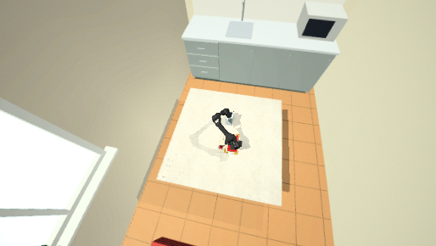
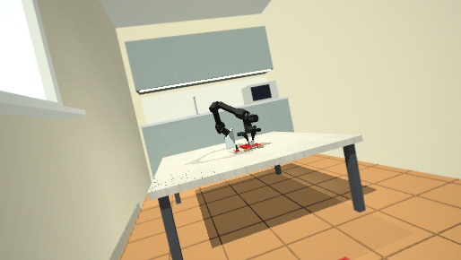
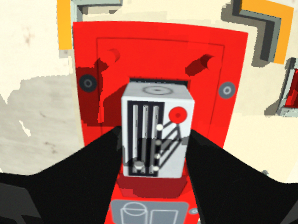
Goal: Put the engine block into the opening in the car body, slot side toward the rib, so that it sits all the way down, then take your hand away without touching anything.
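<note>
Though pale, engine block [image 2: 252, 143] [image 3: 157, 131] within claw [image 1: 234, 145] [image 2: 251, 141] [image 3: 156, 137].

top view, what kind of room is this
Most likely a kitchen: a counter with drawers and a sink, and a microwave at its end. Wall cabinets hang above in the exterior view.

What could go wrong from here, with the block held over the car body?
The engine block might catch on the rim: in the wrist view a dark strip of the opening shows past its far end, so it may be off-centre, though the angle could mislead.

The black fingers flank the block close above the red car body, so they could scrape it while lowering or withdrawing.

The rib is not identifiable here, so a wrong slot direction could go unnoticed.
</note>
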